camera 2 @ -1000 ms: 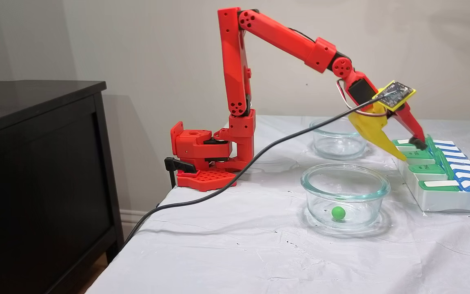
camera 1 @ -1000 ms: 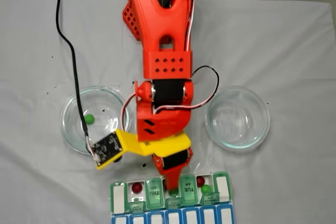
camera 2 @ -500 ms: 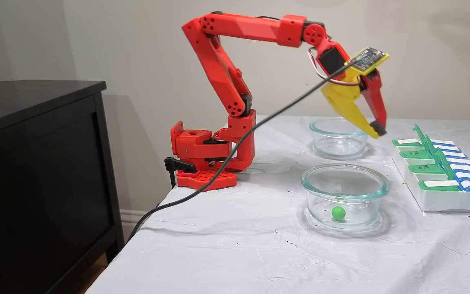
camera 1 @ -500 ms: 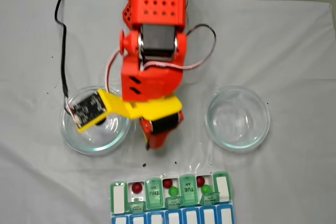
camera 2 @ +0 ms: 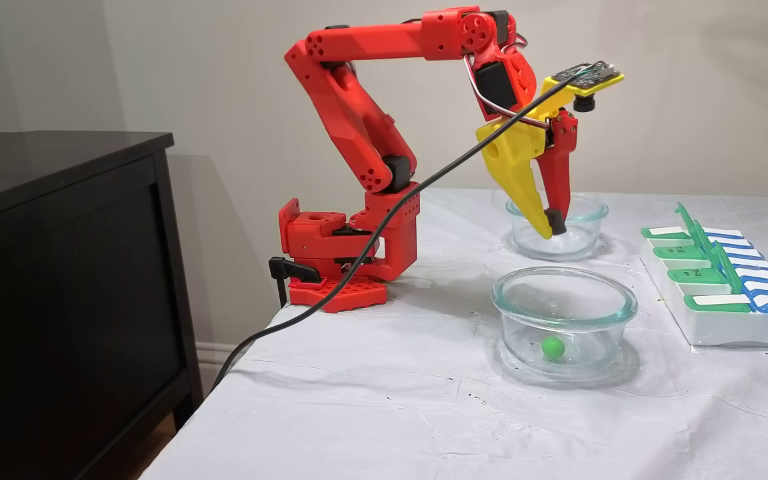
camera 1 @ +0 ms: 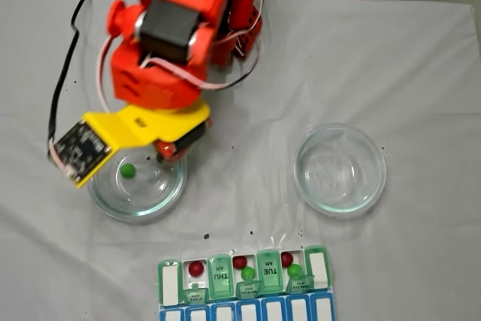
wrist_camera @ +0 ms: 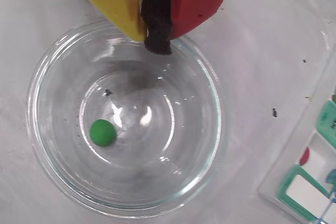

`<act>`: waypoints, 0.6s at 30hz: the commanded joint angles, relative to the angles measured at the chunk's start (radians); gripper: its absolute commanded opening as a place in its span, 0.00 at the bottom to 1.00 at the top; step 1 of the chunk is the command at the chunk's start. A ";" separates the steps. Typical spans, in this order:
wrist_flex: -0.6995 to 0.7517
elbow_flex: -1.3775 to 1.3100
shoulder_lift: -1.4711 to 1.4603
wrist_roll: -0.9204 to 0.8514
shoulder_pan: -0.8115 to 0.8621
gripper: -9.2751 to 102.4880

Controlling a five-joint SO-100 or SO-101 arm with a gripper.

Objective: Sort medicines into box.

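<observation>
The gripper (wrist_camera: pixel 156 24) hangs closed and empty above the rim of the glass bowl (wrist_camera: pixel 212 129), one green ball (wrist_camera: pixel 102 131) lying inside it.

The box (camera 1: pixel 244 283) lids read "THU AM" and "TUE AM".

One small bright green round ball (camera 1: pixel 128 171) lies loose on the bottom of a clear glass bowl (camera 1: pixel 171 195). The flat rectangular pill organizer with translucent green lids (camera 1: pixel 245 285) holds three dark red balls (camera 1: pixel 196 268) and two green balls (camera 1: pixel 247 273) in opened compartments; lids THU and TUE are shut.
</observation>
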 commanded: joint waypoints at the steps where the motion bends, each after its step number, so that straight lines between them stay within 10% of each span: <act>1: 0.072 -0.213 -0.169 -0.137 0.069 0.08; 18: 0.178 -0.512 -0.543 -0.290 0.172 0.21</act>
